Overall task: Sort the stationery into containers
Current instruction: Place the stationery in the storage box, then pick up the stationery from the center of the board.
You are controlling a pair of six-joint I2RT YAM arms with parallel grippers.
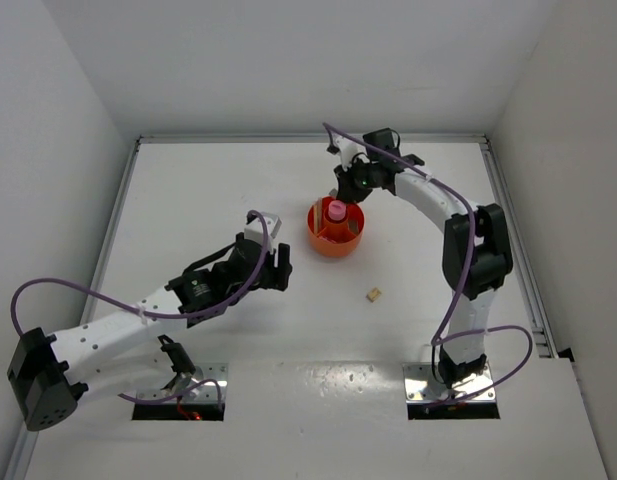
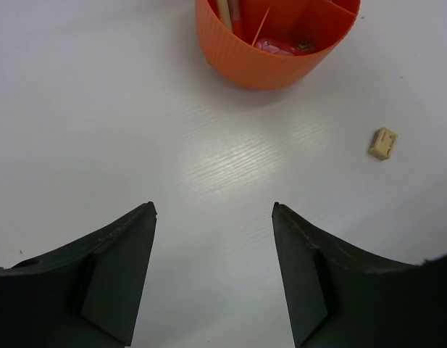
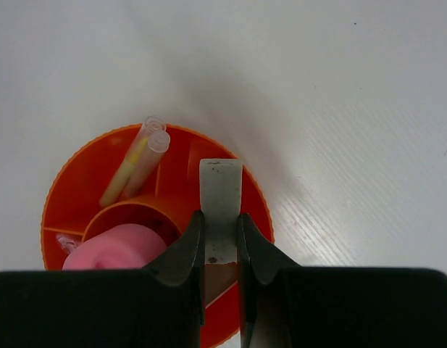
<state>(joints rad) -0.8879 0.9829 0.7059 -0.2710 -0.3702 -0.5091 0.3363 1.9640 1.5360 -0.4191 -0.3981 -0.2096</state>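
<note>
Orange organiser beneath right tool clamped on pale eraser, left tool apart, empty

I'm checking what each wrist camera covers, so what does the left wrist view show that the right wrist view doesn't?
Only the left wrist view: the tan cube on the table, apart from the orange organiser, and the left gripper, jaws open and empty. Only the right wrist view: the right gripper shut on a pale eraser over the organiser's rim, and a pink cap in the central well. Both: the organiser.
</note>
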